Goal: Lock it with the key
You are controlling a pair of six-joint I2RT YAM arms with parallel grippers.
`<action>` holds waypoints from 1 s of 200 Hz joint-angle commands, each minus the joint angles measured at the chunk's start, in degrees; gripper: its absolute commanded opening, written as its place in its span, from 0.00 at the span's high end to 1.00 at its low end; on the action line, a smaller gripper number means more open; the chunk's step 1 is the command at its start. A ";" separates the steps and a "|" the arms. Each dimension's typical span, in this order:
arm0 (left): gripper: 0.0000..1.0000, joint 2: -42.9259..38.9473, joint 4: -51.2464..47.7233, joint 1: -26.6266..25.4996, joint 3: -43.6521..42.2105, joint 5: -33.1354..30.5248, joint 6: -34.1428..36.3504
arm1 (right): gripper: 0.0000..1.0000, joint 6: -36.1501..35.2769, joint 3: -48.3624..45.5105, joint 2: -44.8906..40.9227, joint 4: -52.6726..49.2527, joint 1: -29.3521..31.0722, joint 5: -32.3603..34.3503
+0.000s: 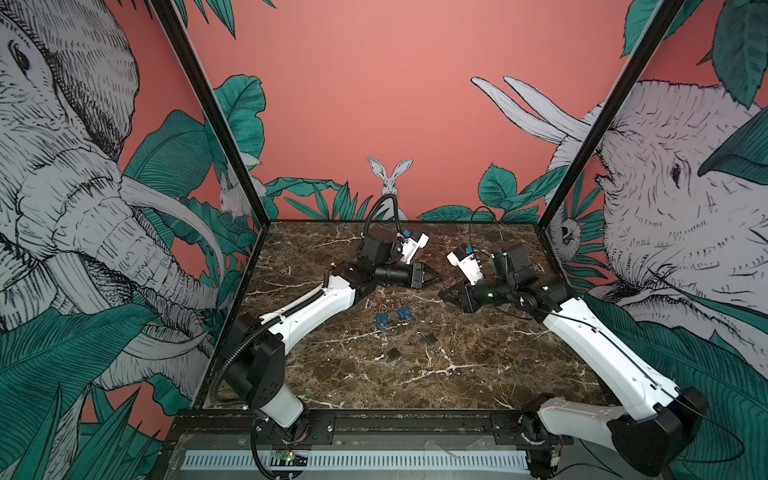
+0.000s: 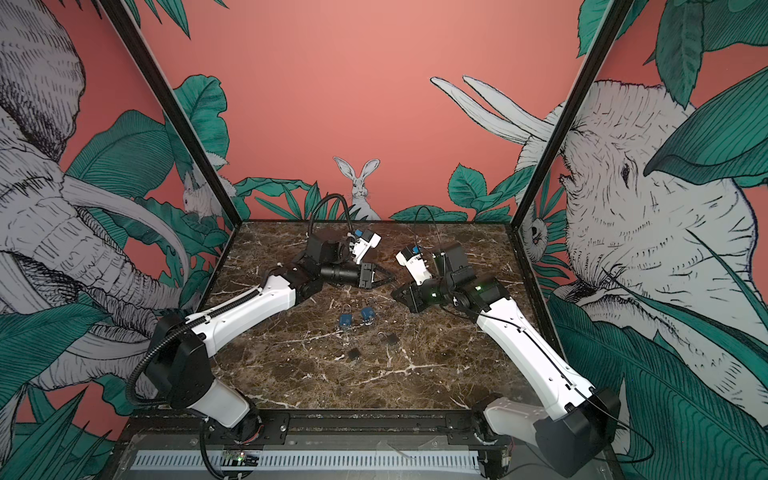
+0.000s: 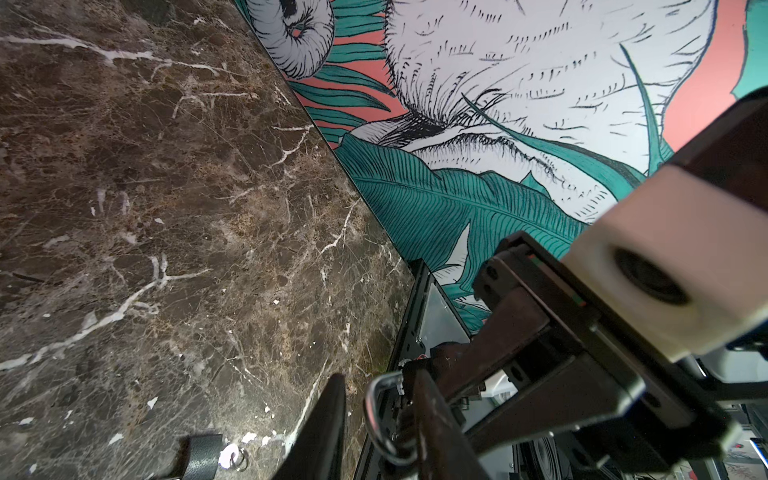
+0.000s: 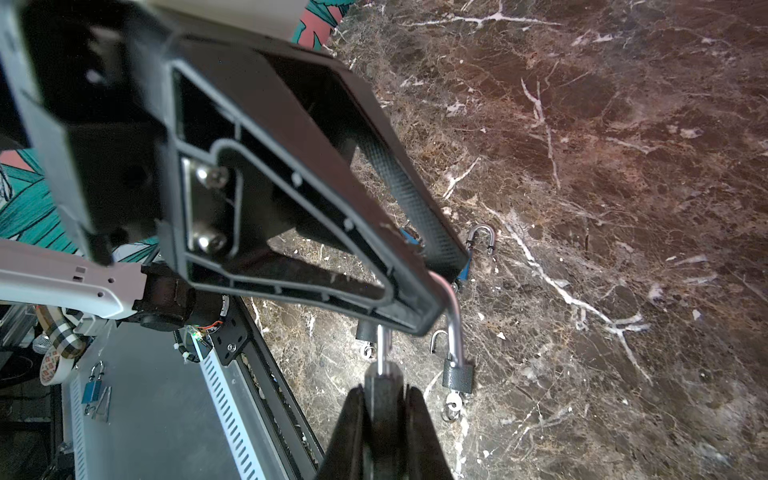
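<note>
Right gripper (image 4: 384,395) is clamped on the black padlock (image 4: 381,374), held above the table's (image 1: 415,382) far middle. Left gripper (image 4: 442,291) jaws sit slightly apart around its open shackle (image 4: 454,316). Danger: a skewed push twists the body loose and it drops.

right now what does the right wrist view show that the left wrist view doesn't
Only right wrist: a blue lock on the table, partly hidden by the left claw, and a second blue lock off the table. Only left wrist: the wall's elephant and the right arm's camera. Both: the marble table and the claws close together, the right claw shut on a dark lock.
</note>
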 commanded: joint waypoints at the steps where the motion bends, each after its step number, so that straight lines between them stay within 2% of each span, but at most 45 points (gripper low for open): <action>1: 0.68 -2.19 0.91 -0.20 -0.47 0.76 1.03 | 1.00 -0.75 1.51 0.48 -0.06 -0.01 -1.27; 52: 0.65 -4.42 1.21 -0.19 0.07 -1.84 1.08 | 1.00 -0.62 1.59 0.79 -0.64 0.01 -1.57; 87: 0.64 -3.74 0.15 -0.20 1.48 1.46 1.65 | 1.00 -0.41 1.91 0.90 -0.48 0.03 -1.60; 94: 0.64 -3.57 0.33 -2.06 1.37 1.91 1.71 | 1.00 -0.39 1.91 0.88 -0.39 0.08 -1.71; 125: 0.65 -2.50 -1.03 -2.73 1.31 2.65 2.26 | 1.00 -0.28 2.38 1.05 -0.30 0.09 -1.81; 200: 0.63 -3.82 -0.92 -2.44 -0.17 -1.21 2.46 | 1.00 -0.27 3.14 0.99 -0.96 -0.05 -2.94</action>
